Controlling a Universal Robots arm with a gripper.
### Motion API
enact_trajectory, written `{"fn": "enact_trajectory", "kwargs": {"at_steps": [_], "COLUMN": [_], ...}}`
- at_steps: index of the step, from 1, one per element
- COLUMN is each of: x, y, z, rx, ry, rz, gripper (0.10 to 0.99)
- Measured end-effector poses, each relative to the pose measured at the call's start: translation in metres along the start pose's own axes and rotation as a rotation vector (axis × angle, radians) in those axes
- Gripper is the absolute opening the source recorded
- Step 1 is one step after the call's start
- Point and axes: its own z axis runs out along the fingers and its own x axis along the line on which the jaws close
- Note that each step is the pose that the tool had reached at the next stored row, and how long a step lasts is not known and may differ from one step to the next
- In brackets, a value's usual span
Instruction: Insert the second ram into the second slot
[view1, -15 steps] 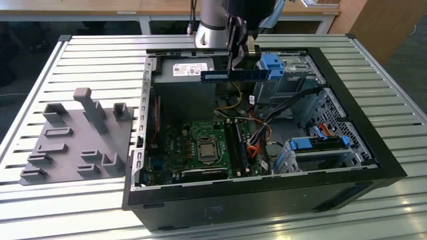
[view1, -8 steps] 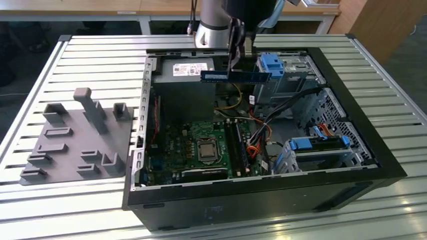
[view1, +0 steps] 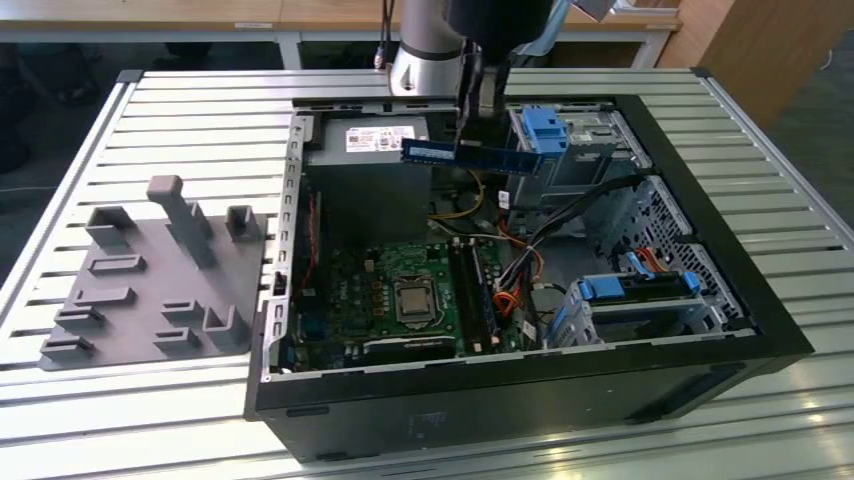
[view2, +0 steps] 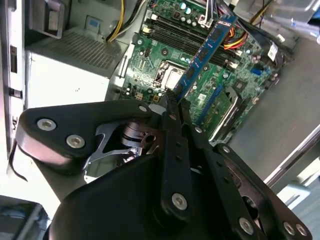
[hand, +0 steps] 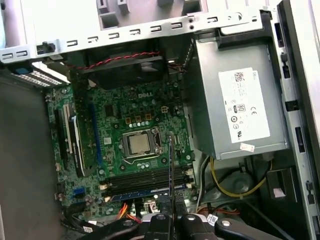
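Claw (view1: 483, 135) closed on the second ram (view1: 461, 153), gripping its upper long edge. Stick is level and held in the air above the open computer case (view1: 747, 300), apart from the motherboard (view1: 400, 290). In the first wrist view the memory slots (hand: 145, 179) lie below it. The case rests on the slatted tabletop (view1: 200, 110).
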Motion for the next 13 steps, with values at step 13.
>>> {"fn": "enact_trajectory", "kwargs": {"at_steps": [13], "x": [0.0], "y": [-0.0001], "z": [0.0035], "rx": [0.002], "ry": [0.0096], "rz": [0.196], "gripper": [0.141]}}
